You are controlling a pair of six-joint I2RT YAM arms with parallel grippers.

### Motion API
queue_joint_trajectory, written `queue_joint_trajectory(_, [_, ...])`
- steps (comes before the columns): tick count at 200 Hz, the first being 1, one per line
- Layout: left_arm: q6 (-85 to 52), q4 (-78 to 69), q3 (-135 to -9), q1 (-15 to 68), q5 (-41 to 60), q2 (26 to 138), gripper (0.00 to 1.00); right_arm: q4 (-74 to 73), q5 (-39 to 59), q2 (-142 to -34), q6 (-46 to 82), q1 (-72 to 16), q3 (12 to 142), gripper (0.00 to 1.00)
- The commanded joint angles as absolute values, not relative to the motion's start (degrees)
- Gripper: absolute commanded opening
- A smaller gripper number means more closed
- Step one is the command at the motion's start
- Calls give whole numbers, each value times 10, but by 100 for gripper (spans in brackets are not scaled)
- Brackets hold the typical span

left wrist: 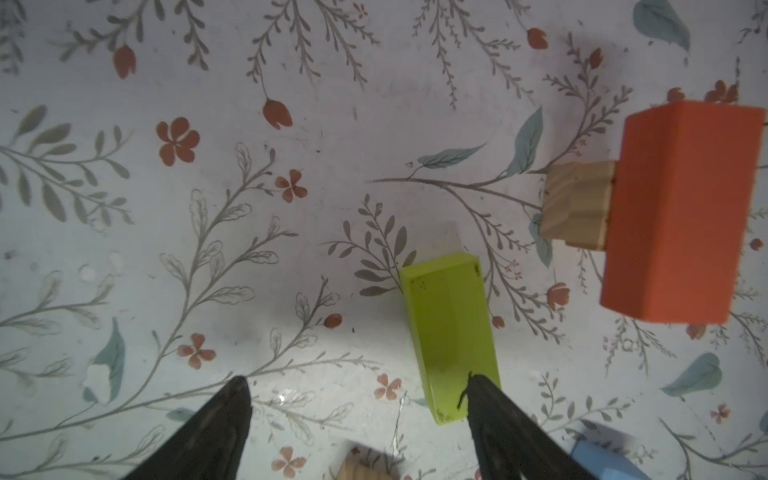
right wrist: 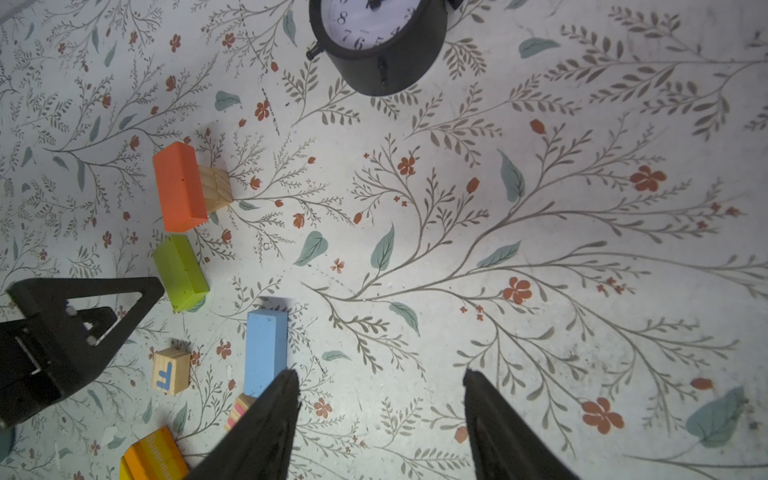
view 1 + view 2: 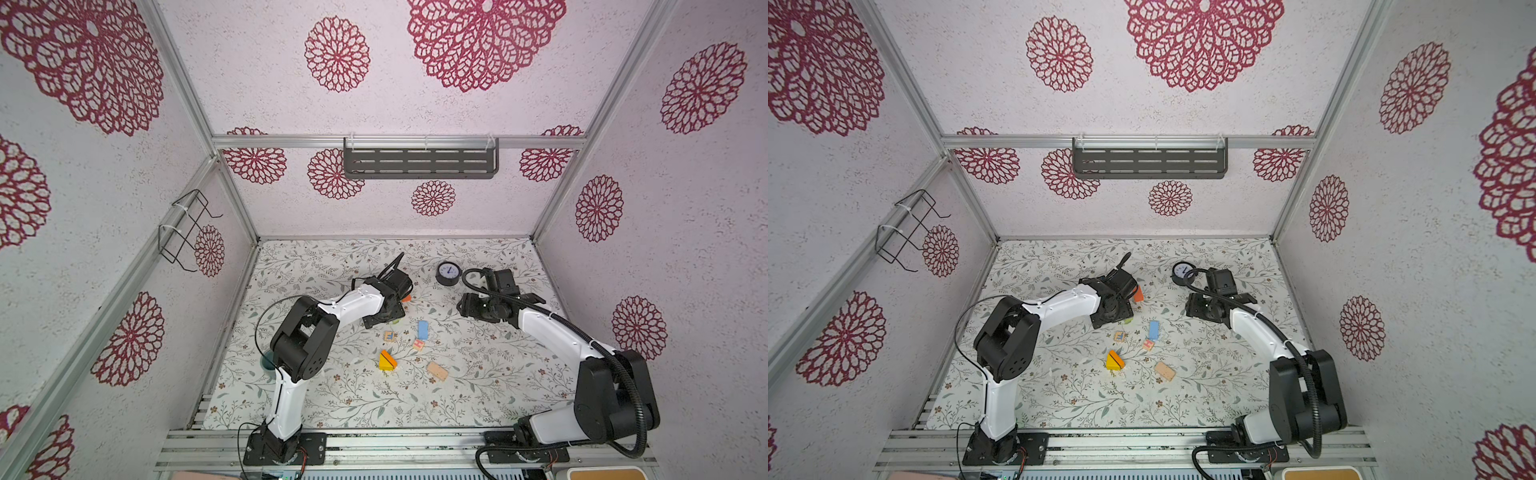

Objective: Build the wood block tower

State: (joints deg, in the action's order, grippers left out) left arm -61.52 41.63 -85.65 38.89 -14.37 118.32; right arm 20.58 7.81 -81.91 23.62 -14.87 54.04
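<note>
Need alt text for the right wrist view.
The open right gripper hovers over the floral table, nothing between its jaws. Scattered nearby: an orange-red block partly covering a tan block, a green block, a blue block, a lettered cube. A black clock stands beyond them.

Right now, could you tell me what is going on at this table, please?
Two robot arms are early in a stacking job. The left gripper hangs open and empty over the green block. Next to it, an orange-red block appears to rest on a natural-wood cube, the only stack. The right gripper is open and empty too, near the blue block and the black clock. A lettered cube, the yellow and orange wedges and a tan brick lie loose.
</note>
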Motion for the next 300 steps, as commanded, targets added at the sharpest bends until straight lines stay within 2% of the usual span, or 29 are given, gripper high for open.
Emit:
queue_joint_trajectory(1, [-638, 407, -891, 387, -141, 1202, 85, 195, 80, -795, 241, -146, 536, 66])
queue_joint_trajectory(155, [-623, 420, -924, 384, -123, 1253, 81, 192, 81, -795, 241, -147, 534, 66])
queue_joint_trajectory(209, [-593, 426, -898, 380, -126, 1230, 59, 191, 82, -795, 241, -147, 534, 66])
queue_joint_trajectory(300, [-569, 436, -877, 367, -135, 1208, 43, 191, 82, -796, 241, -147, 534, 65])
